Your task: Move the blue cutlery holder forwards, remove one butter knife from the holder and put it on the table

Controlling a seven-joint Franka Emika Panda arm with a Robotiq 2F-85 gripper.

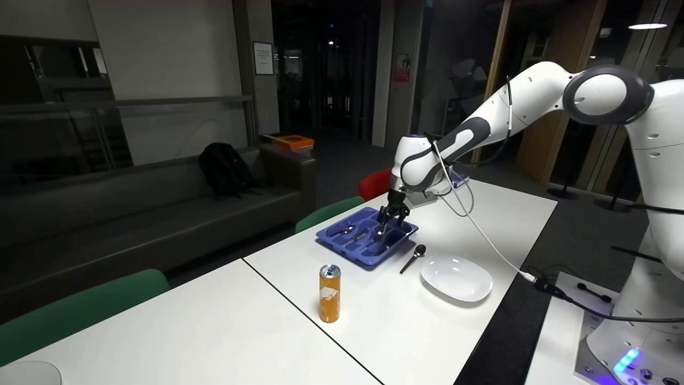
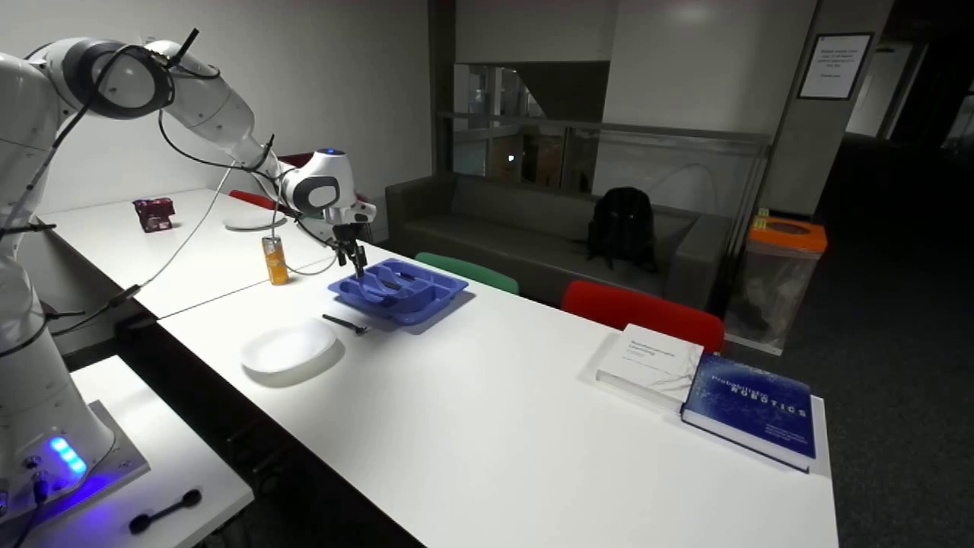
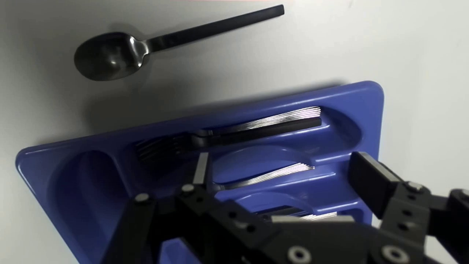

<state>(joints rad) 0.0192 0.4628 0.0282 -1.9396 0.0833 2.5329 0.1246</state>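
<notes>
The blue cutlery holder [image 1: 368, 260] lies flat on the white table [image 1: 214, 321], with cutlery in its compartments. Over it, pointing down, is my gripper [image 3: 284, 167], its jaws wide apart and nothing held between them. In the wrist view one fingertip [image 3: 200, 168] hangs over the holder's interior, the other near its end wall; whether either touches is unclear. Forks [image 3: 161, 146] fill the compartment along the near edge. Silver-handled cutlery [image 3: 278, 175] shows between the fingers. Dark and silver pieces [image 3: 280, 211] are partly hidden behind the gripper. Which piece is a butter knife I cannot tell.
A dark-handled spoon [image 3: 110, 57] rests on the table beside the holder. Close by stands a white plate [image 1: 457, 278]. An orange can [image 1: 329, 294] is upright near the table seam. Two books [image 2: 654, 361] lie toward the far end, and chairs line one side.
</notes>
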